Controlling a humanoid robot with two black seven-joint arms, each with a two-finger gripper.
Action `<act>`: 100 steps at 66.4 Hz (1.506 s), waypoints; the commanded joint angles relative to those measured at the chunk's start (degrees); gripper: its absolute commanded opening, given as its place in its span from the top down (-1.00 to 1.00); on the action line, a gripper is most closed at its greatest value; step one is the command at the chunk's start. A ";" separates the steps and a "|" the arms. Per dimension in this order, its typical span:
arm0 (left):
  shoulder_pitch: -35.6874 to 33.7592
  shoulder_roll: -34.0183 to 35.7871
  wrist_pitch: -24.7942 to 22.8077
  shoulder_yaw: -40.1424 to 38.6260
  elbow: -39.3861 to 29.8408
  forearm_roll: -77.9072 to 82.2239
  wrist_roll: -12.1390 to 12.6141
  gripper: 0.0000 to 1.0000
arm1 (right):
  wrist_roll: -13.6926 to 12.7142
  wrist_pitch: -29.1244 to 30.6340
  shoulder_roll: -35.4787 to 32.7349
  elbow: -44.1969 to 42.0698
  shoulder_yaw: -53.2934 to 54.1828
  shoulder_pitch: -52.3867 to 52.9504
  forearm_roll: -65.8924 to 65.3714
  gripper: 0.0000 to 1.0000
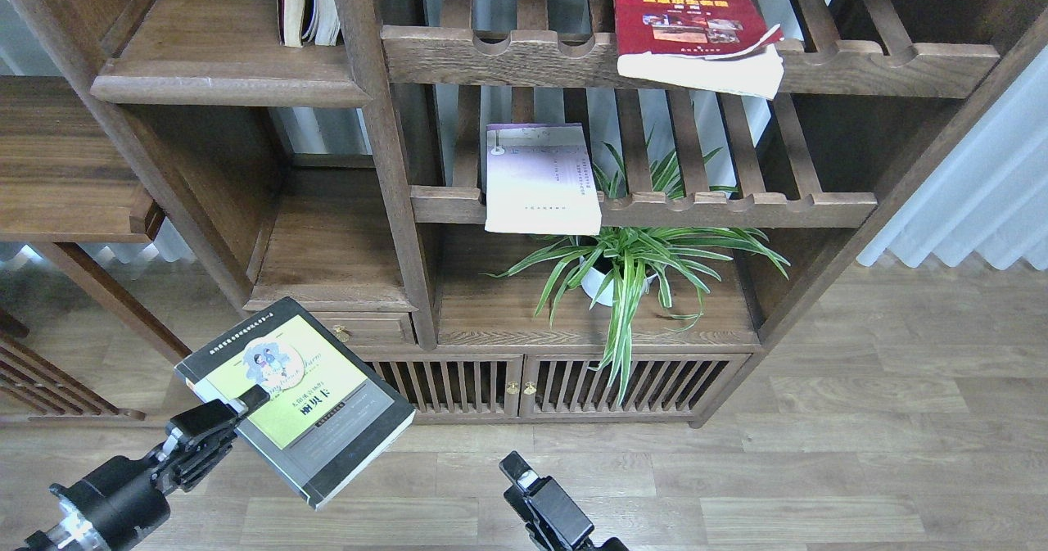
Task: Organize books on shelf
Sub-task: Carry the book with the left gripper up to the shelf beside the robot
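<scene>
Right pincer (pixel 514 467) low, empty, state indiscernible. Left pincer (pixel 250 401) clamped on grey book (pixel 299 399), lifted flat for transfer up-left to solid shelf (pixel 221 84).

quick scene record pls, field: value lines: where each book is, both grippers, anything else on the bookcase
dark-grey book: held off the bookcase, above the floor, cover up
left gripper: shut on dark-grey book at its left edge
right gripper: low centre, holding nothing; open or shut cannot be told
red book: flat on upper slatted rack, pages overhanging front rail
lilac-white book: flat on middle slatted rack, overhanging front rail
solid shelf: upper left, some books standing at its back
potted plant: under middle rack
</scene>
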 commanded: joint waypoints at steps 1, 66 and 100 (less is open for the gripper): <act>-0.24 1.98 0.00 -0.14 1.42 3.85 0.02 0.81 | -0.04 0.00 0.00 0.00 0.22 0.25 -0.03 -0.99; -2.34 3.30 0.00 -35.38 -0.07 21.34 8.63 0.84 | -0.21 0.00 0.00 -1.76 0.93 1.30 -0.21 -0.99; -22.82 13.14 0.00 -34.76 0.02 21.43 9.33 0.81 | -0.21 0.00 0.00 -2.11 0.93 1.30 -0.21 -0.99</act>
